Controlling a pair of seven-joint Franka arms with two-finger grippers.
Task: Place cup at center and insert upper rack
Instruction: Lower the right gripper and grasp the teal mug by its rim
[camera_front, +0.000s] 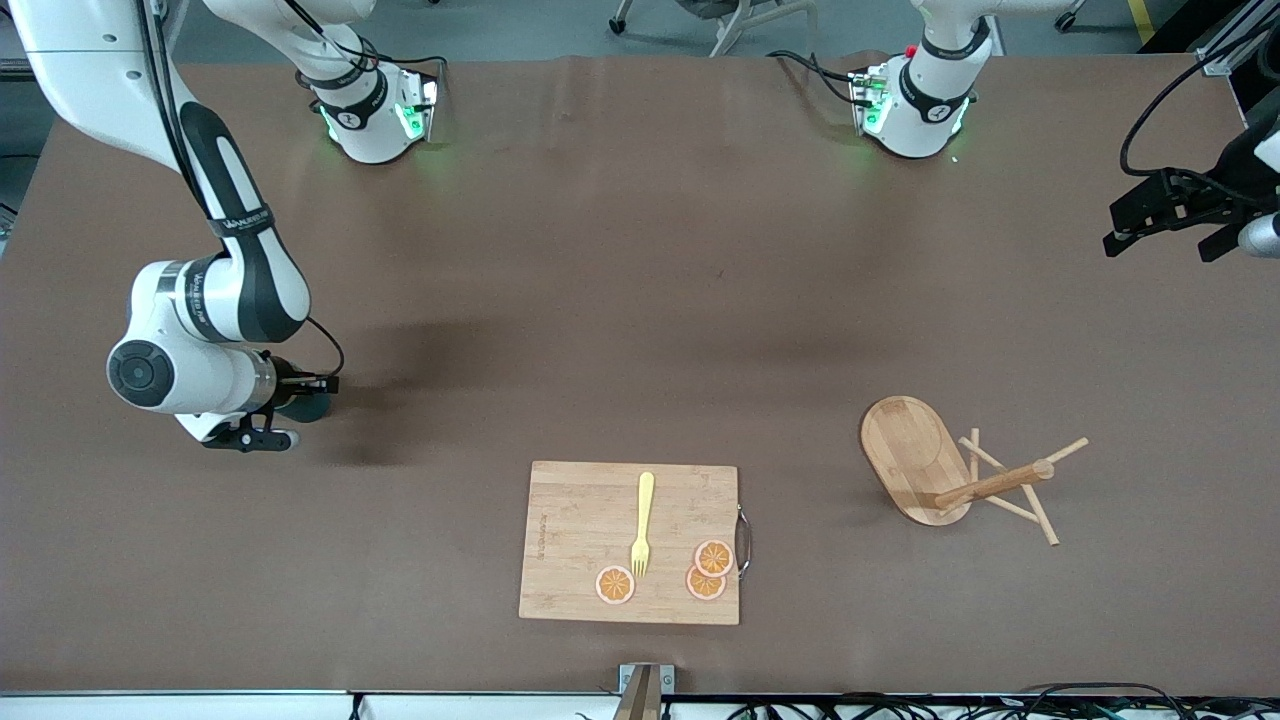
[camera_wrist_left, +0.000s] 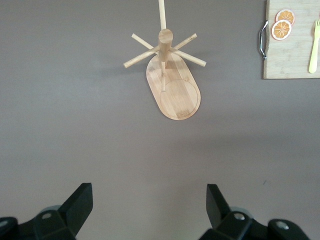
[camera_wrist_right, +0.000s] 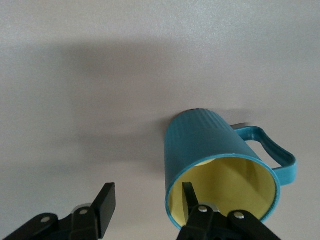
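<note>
Matting of plain brown covers the whole desk (camera_front: 640, 300), faintly creased. Office chair legs (camera_front: 735, 20) stand on grey floor past the robots' bases, and black cables (camera_front: 1000, 700) trail along the edge at the front camera. Take twelve o'clock at the bases and six at that camera.

At about nine o'clock sits the small teal ribbed cup with a pale yellow inside (camera_wrist_right: 220, 170), well away from the centre, its side handle (camera_wrist_right: 272, 152) sticking out. The right hand (camera_wrist_right: 147, 205) is down at the cup's mouth. One finger (camera_wrist_right: 189, 197) is inside the rim and the other (camera_wrist_right: 106, 205) stands clear outside. The jaws are apart and not pressing the wall.

At about four o'clock the light wooden mug tree (camera_front: 995, 485) stands upright. Its oval bamboo base (camera_front: 905, 450) lies flat on the matting and its thin pegs stick out in the air.

At six o'clock lies a rectangular bamboo cutting board (camera_front: 580, 530) with a metal handle (camera_front: 743, 540). On it are a yellow plastic fork (camera_front: 642, 525) and three orange slices (camera_front: 615, 585).

The left hand (camera_wrist_left: 150, 210) waits in the air near three o'clock, over the desk's edge, its jaws spread wide and holding nothing.
</note>
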